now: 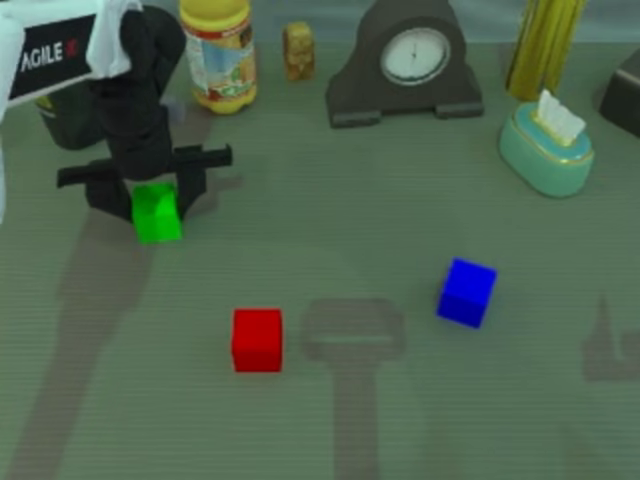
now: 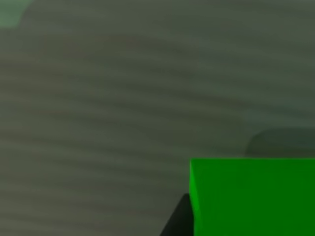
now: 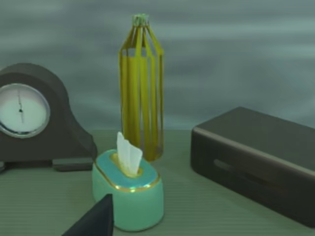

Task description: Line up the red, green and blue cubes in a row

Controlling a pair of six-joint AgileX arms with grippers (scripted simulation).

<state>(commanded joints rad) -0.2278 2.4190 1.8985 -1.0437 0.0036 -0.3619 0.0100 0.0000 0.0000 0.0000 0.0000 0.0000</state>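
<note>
3 cubes on the tabletop (image 1: 330, 420) in the top view, and only 1 is in play. The left claw (image 1: 155, 205) sits at the left side, fingers closed on the green cube (image 1: 157, 213), which looks square in the grip. The red cube (image 1: 257, 339) lies near the front middle, and the blue cube (image 1: 467, 291) sits well apart to its right, turned a bit. My worry: even with a straight hold the green one could twist or slip out on the way, or land skewed and knock the red cube off line. The juice bottle (image 1: 217, 52) and clock (image 1: 405, 65) stand close behind, so a wide swing could clip them.

Left wrist view: the green cube (image 2: 253, 196) fills 1 corner with a dark finger edge touching it, bare surface beyond. Whether it's lifted, I can't tell.

Right wrist view: tissue box (image 3: 129, 196), clock (image 3: 34, 118), yellow bottle-shaped cage (image 3: 141, 88) and dark box (image 3: 256, 162). The right claw shows just 1 dark tip, so open or shut, can't tell. Looks parked at the right.
</note>
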